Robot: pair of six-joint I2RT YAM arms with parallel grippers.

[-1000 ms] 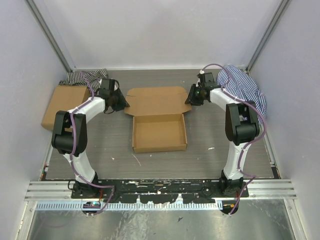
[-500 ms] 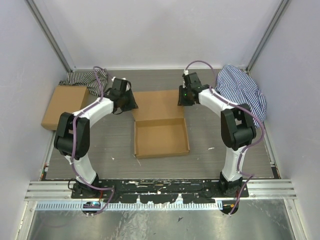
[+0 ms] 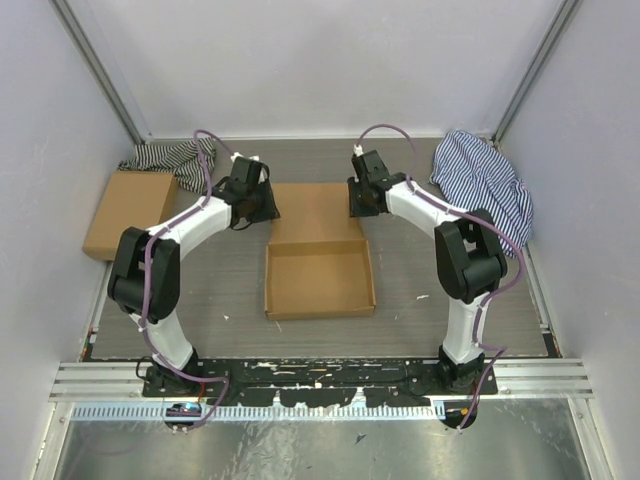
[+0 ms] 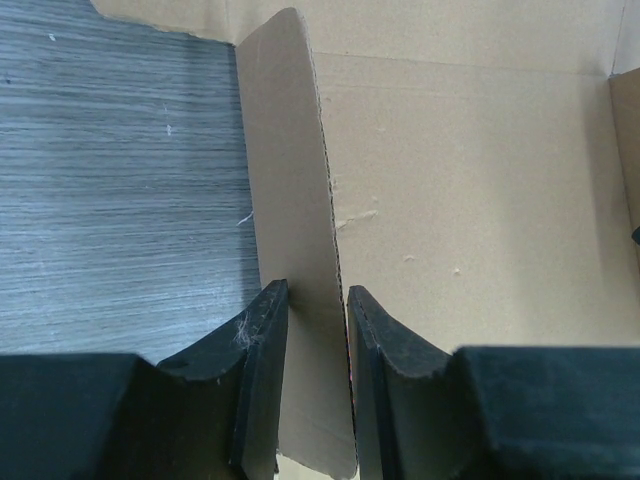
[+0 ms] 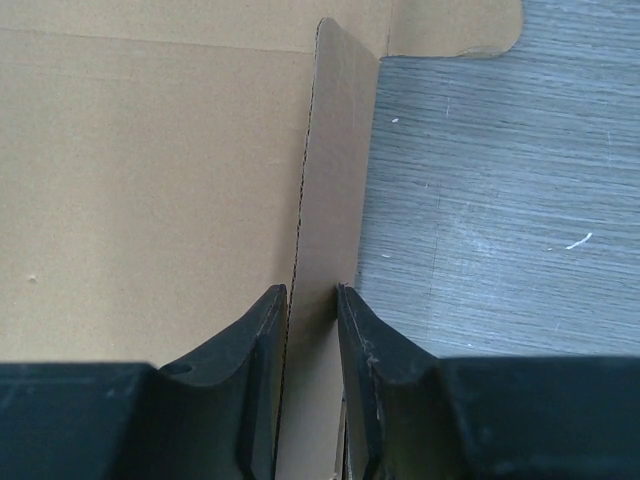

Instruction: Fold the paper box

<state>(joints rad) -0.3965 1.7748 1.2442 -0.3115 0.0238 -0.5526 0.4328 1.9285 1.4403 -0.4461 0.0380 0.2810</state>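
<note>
A grey wood-grain table [image 3: 200, 290] is seen from above, enclosed by pale walls. At its middle a plain brown cardboard paper box [image 3: 318, 270] is laid, with its shallow open tray turned toward the arm bases and its flat lid panel [image 3: 315, 210] stretched toward the far wall. A blue-and-white striped cloth [image 3: 485, 180] is heaped at the far right. A flat brown ready-made cardboard box [image 3: 125, 212] is laid at the far left, and a dark striped cloth [image 3: 165, 157] is bunched just behind it. The lid panel is flanked by both arms. The left side flap [image 4: 290, 250] is stood upright on its crease and pinched by the left gripper [image 4: 318, 295]. The right side flap [image 5: 335, 150] is likewise raised and clamped between the black fingers of the right gripper [image 5: 312, 292]
</note>
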